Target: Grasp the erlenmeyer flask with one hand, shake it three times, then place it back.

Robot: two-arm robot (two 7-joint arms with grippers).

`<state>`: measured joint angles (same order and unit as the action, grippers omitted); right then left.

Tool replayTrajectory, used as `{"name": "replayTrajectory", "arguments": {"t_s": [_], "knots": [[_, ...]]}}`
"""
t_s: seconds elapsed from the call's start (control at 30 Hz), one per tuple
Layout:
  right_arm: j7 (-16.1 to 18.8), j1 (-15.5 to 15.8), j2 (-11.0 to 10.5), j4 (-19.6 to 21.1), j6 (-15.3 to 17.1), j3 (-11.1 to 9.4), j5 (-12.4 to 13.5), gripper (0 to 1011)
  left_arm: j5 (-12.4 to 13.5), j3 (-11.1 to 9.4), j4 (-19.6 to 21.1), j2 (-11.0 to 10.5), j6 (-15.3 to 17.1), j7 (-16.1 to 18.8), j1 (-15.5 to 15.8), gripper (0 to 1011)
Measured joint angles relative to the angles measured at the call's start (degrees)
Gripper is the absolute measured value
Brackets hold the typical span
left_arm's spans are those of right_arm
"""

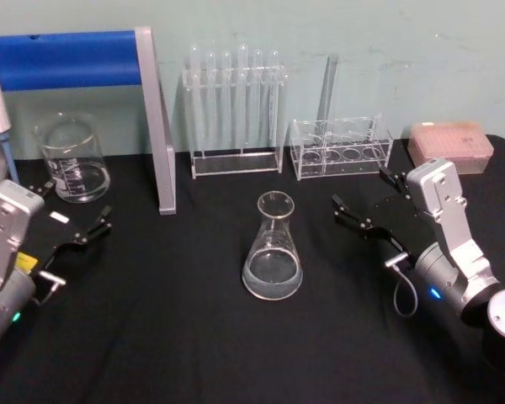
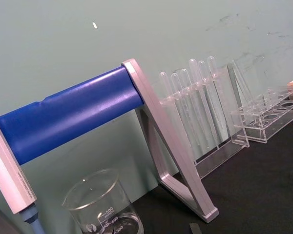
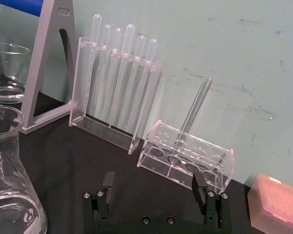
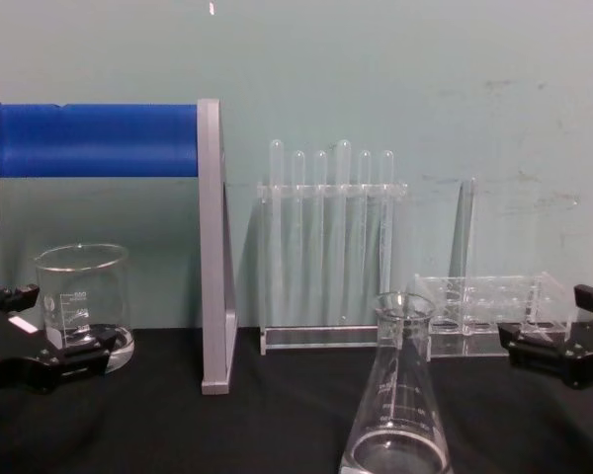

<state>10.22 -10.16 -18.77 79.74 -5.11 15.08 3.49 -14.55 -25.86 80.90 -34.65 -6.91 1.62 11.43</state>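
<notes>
The erlenmeyer flask [image 1: 273, 248] stands upright on the black table, near the middle, with a little clear liquid in its wide base. It also rises at the bottom of the chest view [image 4: 395, 405] and at the edge of the right wrist view [image 3: 10, 185]. My right gripper [image 1: 362, 189] hovers open to the right of the flask, a short gap away, and its black fingers [image 3: 107, 183] hold nothing. Far to the flask's left, my left gripper [image 1: 74, 202] rests open, close to the glass beaker [image 1: 71, 160].
A grey stand with a blue bar [image 1: 156, 126] stands at the back left. Behind the flask are a tall test tube rack [image 1: 236, 109] and a low clear rack [image 1: 341, 147] holding one tube. A pink tip box [image 1: 450, 145] sits at the back right.
</notes>
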Motion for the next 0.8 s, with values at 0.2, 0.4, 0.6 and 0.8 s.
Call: {"name": "replayTrajectory", "arguments": {"t_s": [0.2, 0.4, 0.6, 0.8], "knots": [[0.0, 0.0, 0.0, 0.0, 0.0, 0.0, 0.0, 1000, 0.0, 0.0, 0.0, 0.0, 0.0, 0.0, 0.0, 1001], [0.0, 0.0, 0.0, 0.0, 0.0, 0.0, 0.0, 1000, 0.0, 0.0, 0.0, 0.0, 0.0, 0.0, 0.0, 1001], [0.0, 0.0, 0.0, 0.0, 0.0, 0.0, 0.0, 1000, 0.0, 0.0, 0.0, 0.0, 0.0, 0.0, 0.0, 1001], [0.0, 0.0, 0.0, 0.0, 0.0, 0.0, 0.0, 1000, 0.0, 0.0, 0.0, 0.0, 0.0, 0.0, 0.0, 1001]]}}
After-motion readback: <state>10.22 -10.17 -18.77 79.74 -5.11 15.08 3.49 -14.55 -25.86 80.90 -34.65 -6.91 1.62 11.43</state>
